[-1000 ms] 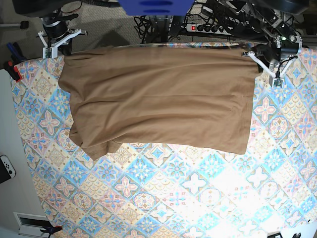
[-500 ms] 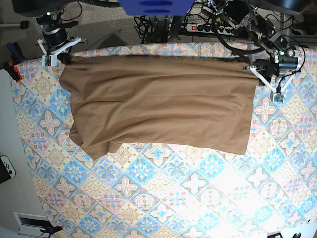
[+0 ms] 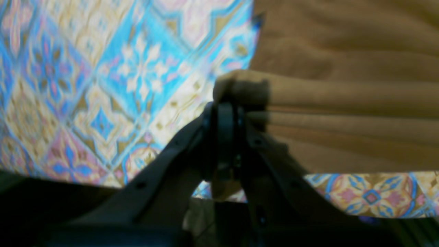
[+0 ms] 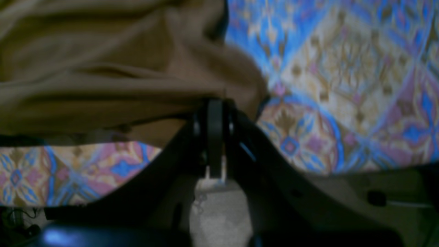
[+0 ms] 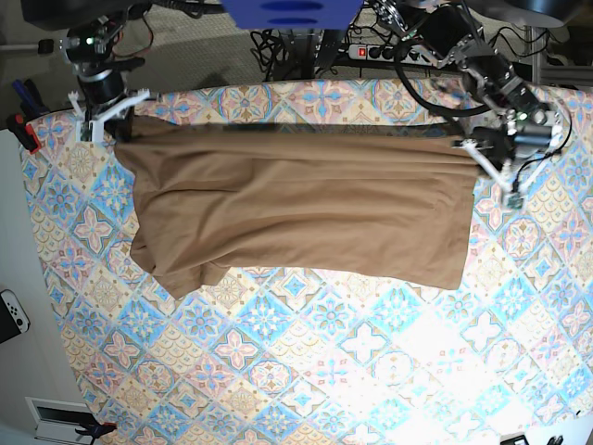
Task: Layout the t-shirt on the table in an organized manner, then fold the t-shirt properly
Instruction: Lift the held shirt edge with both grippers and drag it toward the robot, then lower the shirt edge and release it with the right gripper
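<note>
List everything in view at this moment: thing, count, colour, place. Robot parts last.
t-shirt: 1, tan-brown, spread across the far half of the table, top edge lifted at both corners
table: 1, blue, pink and cream tile-pattern cloth, fills most of the base view
clamp: 1, black and red, at the table's far left corner in the base view
cables: a tangle, black, on the floor beyond the far edge
game controller: 1, white and black, at the base view's left edge
left gripper: 1, white fingers, shut on the t-shirt at the base view's right
right gripper: 1, white fingers, shut on the t-shirt at the base view's left
</note>
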`<state>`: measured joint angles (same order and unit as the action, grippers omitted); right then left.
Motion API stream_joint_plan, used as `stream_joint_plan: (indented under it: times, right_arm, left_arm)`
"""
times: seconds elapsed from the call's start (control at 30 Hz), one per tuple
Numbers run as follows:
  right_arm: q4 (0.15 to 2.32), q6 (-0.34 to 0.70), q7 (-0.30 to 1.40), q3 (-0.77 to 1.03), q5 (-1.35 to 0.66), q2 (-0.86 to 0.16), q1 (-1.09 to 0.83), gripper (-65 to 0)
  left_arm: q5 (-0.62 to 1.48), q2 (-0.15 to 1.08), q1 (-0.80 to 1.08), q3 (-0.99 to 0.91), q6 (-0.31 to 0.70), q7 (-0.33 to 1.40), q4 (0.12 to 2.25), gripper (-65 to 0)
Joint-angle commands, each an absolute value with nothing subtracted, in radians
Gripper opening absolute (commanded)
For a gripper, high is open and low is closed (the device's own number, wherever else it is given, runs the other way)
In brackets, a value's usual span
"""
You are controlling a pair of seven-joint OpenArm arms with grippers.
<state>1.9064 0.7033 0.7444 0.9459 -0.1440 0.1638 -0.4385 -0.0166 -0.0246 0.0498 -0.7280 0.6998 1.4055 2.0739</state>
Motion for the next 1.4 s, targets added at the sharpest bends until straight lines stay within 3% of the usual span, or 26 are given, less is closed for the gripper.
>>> stream_joint_plan:
  times: [0.0, 0.3, 0.73, 1.13, 1.37]
  right_arm:
    - [1.922, 0.698, 0.714, 0.949, -0.159, 0.154, -0.433, -65.0]
    - [1.920, 0.698, 0.714, 0.951, -0.157, 0.154, -0.329, -65.0]
    - [1.911, 0.698, 0.714, 0.951, -0.157, 0.154, -0.320, -65.0]
    - [1.816, 0.698, 0.714, 0.949, -0.156, 0.154, -0.320, -65.0]
    - [1.814, 0.698, 0.716, 0.944, -0.156, 0.154, -0.320, -65.0]
  left_arm:
    - [-0.047, -0.015, 0.024, -0.713, 0.698, 1.396, 2.089, -65.0]
    - [-0.120, -0.025, -0.045, -0.700, 0.698, 1.396, 2.063, -65.0]
    - [-0.124, -0.015, -0.151, -0.699, 0.698, 1.396, 1.908, -65.0]
    - [-0.124, -0.016, -0.180, -0.699, 0.698, 1.396, 1.903, -65.0]
    - [-0.124, -0.008, -0.177, -0.699, 0.698, 1.280, 1.784, -65.0]
